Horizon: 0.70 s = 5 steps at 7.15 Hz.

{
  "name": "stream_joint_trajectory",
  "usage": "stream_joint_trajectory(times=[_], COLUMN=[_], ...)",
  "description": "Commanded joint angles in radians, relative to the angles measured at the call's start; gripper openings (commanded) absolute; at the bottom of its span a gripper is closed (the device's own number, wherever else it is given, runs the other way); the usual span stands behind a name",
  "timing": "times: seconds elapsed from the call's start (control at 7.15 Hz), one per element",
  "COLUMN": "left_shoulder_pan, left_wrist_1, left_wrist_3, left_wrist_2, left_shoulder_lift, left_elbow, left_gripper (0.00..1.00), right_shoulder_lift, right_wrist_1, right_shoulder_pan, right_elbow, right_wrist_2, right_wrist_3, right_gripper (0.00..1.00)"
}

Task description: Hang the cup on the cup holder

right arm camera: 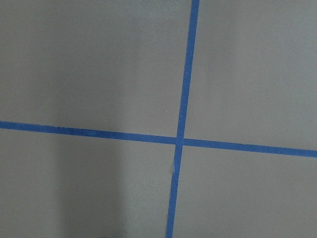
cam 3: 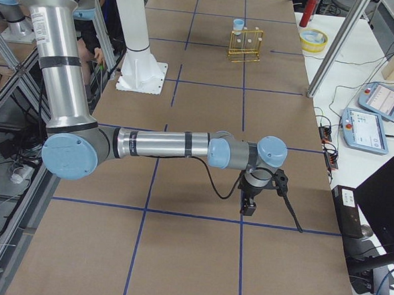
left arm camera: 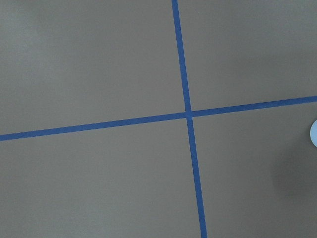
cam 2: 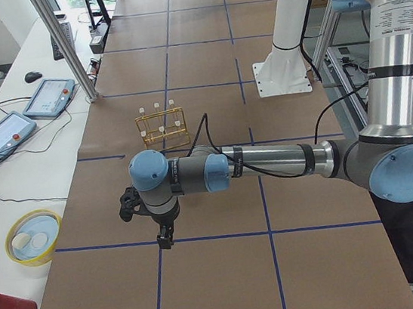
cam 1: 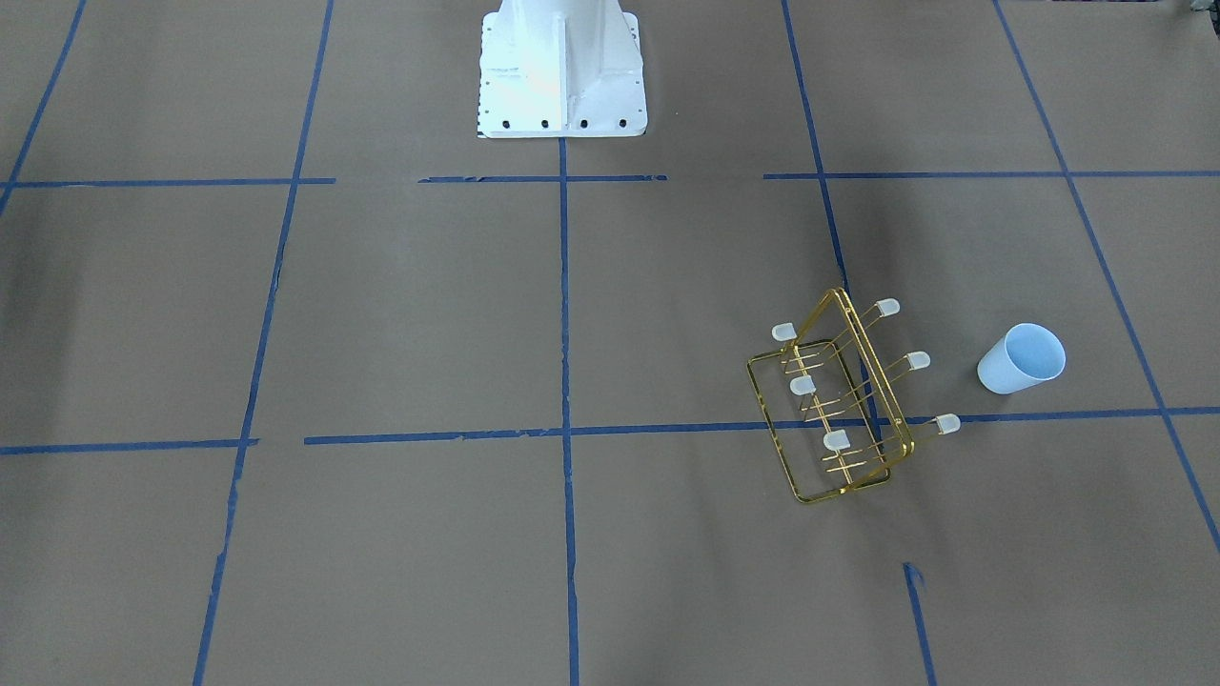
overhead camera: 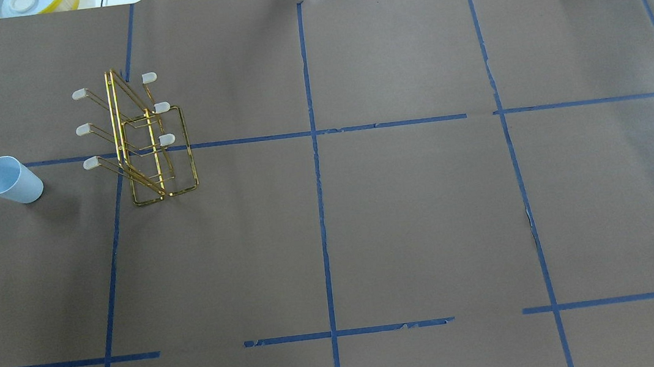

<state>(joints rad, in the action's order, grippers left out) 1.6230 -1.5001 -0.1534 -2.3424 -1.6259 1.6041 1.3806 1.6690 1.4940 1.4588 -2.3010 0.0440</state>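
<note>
The pale blue cup (cam 1: 1020, 359) stands upright, mouth up, on the brown table, in the overhead view (overhead camera: 11, 180) at the far left. The gold wire cup holder (cam 1: 839, 400) stands beside it, apart from it, and its capped prongs are all bare; in the overhead view the holder (overhead camera: 140, 140) is right of the cup. Both also show far off in the right side view, cup (cam 3: 239, 24) and holder (cam 3: 246, 45). My left gripper (cam 2: 166, 240) hangs above the table, nearer the camera than the holder (cam 2: 162, 126). My right gripper (cam 3: 249, 205) hangs over the table's opposite end. I cannot tell whether either is open.
The white robot pedestal (cam 1: 562, 67) stands at the table's middle edge. A yellow-rimmed bowl (cam 2: 33, 237), a red can (cam 2: 5, 305) and control tablets (cam 2: 48, 95) lie on the side bench. An aluminium post (cam 2: 62, 44) rises at the far edge.
</note>
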Motion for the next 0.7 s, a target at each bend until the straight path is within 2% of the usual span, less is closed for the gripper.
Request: stream_joint_trajectory(times=[0.0, 0.56], left_shoulder_pan=[-0.002, -0.002], left_wrist_1=[-0.002, 0.000], left_wrist_3=[0.000, 0.006], left_wrist_2=[-0.002, -0.002], left_shoulder_lift=[-0.002, 0.000], left_elbow=[0.002, 0.000], left_gripper=[1.00, 1.00], right_shoulder_lift=[0.000, 0.000], right_wrist_1=[0.000, 0.000], right_shoulder_pan=[0.000, 0.000], right_elbow=[0.000, 0.000], right_wrist_2=[0.000, 0.000], right_wrist_3=[0.000, 0.000], right_gripper=[1.00, 1.00])
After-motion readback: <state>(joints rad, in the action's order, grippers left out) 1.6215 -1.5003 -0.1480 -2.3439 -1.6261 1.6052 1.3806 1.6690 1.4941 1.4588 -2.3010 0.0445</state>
